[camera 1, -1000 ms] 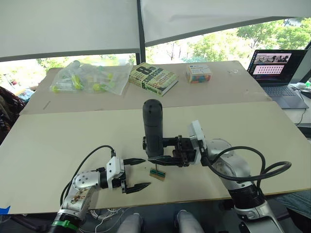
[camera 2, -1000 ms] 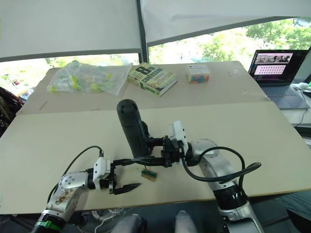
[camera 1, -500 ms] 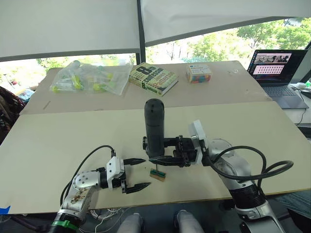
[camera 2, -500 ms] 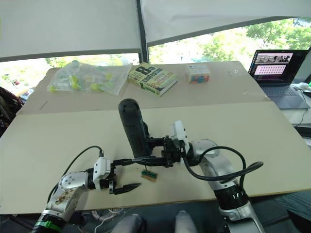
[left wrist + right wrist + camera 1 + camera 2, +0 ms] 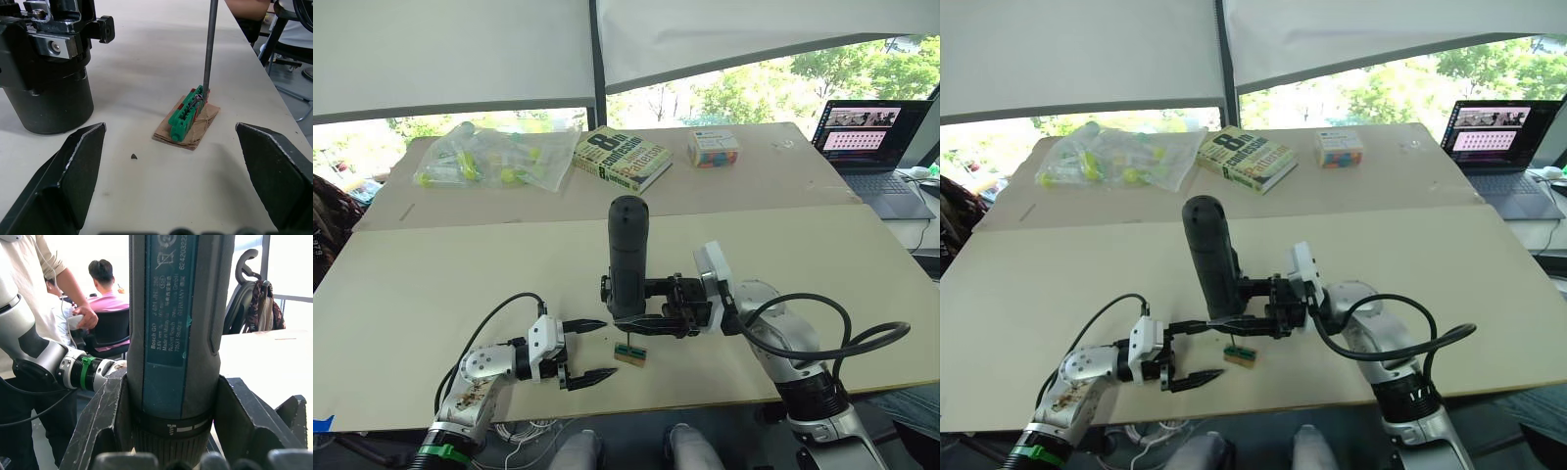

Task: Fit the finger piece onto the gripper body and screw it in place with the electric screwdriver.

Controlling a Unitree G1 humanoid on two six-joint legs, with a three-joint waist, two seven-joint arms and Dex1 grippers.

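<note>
"Bosch GO" screwdriver (image 5: pixel 176 333), slightly rightward

The electric screwdriver (image 5: pixel 627 257) clamped in the right pincer (image 5: pixel 641 305) is black, with a dark teal label panel (image 5: pixel 168 323) carrying pale lettering, and its bit (image 5: pixel 211 46) is grey metal. Under the bit sits a bright green block (image 5: pixel 186 115) on a tan base (image 5: pixel 186 131). The left pincer (image 5: pixel 590 349) has black fingers (image 5: pixel 68 181) on a white and silver wrist. The counter (image 5: pixel 431 284) is pale beige. Far beyond the pincers lies a green and white book (image 5: pixel 623 157)
</note>
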